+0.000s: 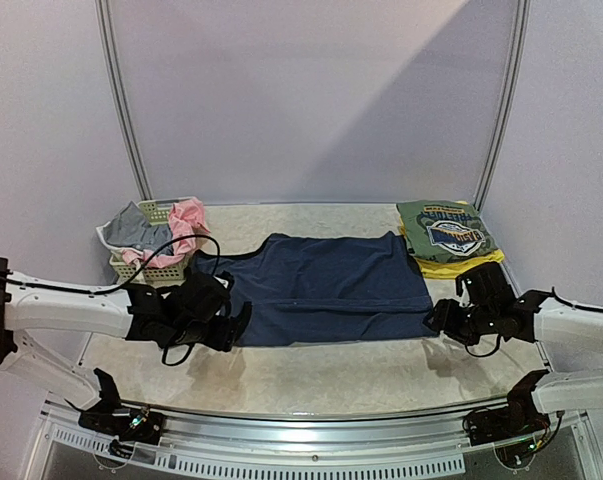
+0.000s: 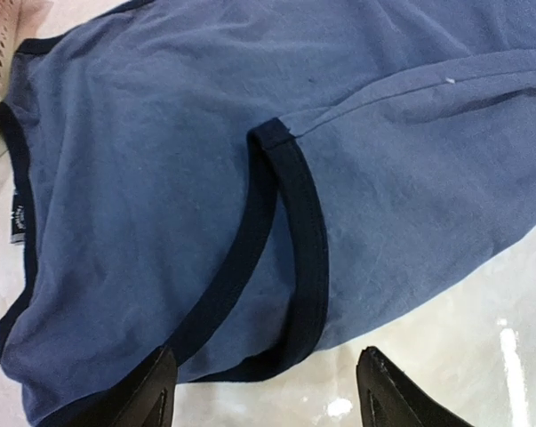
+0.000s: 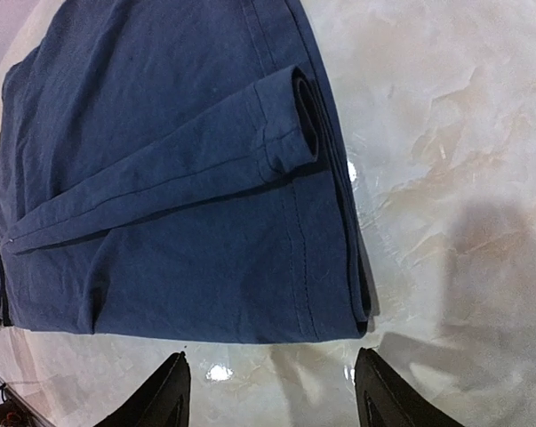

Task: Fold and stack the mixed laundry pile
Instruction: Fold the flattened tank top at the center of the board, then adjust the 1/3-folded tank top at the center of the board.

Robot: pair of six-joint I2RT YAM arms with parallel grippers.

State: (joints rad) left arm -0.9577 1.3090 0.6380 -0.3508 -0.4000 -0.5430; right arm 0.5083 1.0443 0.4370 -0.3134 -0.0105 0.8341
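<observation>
While the navy dress [image 1: 331, 285] lies folded lengthwise on the table [image 1: 311, 380], the left gripper [image 2: 268, 391] and right gripper [image 3: 272, 391] are seen spread and empty at its ends; a crosswise fold, seemingly, is called for next.

yellow piece [image 1: 449, 268] mostly hidden under green printed tee [image 1: 446, 232], tee's lettering too small to read
</observation>
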